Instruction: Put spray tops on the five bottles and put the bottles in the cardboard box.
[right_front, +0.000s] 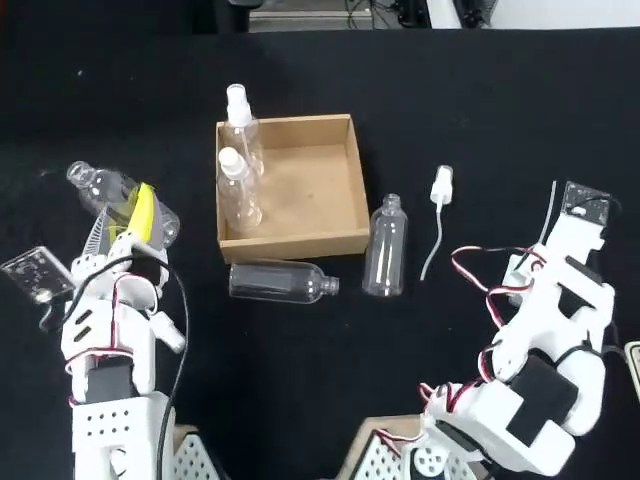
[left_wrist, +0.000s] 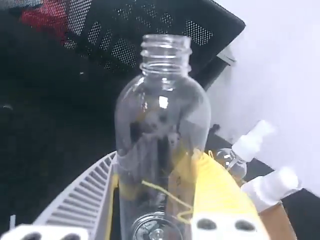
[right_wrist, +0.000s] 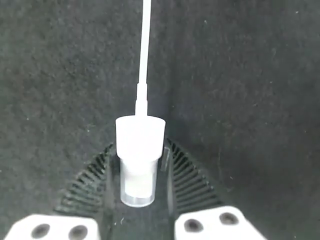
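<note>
My left gripper (right_front: 130, 215) is shut on a clear uncapped bottle (right_front: 115, 193) left of the cardboard box (right_front: 345, 170); up close the bottle (left_wrist: 160, 140) sits between the grey and yellow-taped fingers (left_wrist: 220, 195), open neck away from the wrist. My right gripper (right_front: 568, 212) at the right is shut on a white spray top (right_wrist: 140, 150), whose thin tube (right_wrist: 145, 50) points away over the black cloth. Two capped bottles (right_front: 240, 165) are in the box. One uncapped bottle (right_front: 280, 282) lies in front of the box, another (right_front: 385, 248) to its right. A loose spray top (right_front: 441, 187) lies further right.
The table is covered in black cloth (right_front: 480, 110). Both arm bases (right_front: 110, 420) stand at the near edge, with red and white wires along the right arm (right_front: 540, 330). The left arm's camera board is at the far left.
</note>
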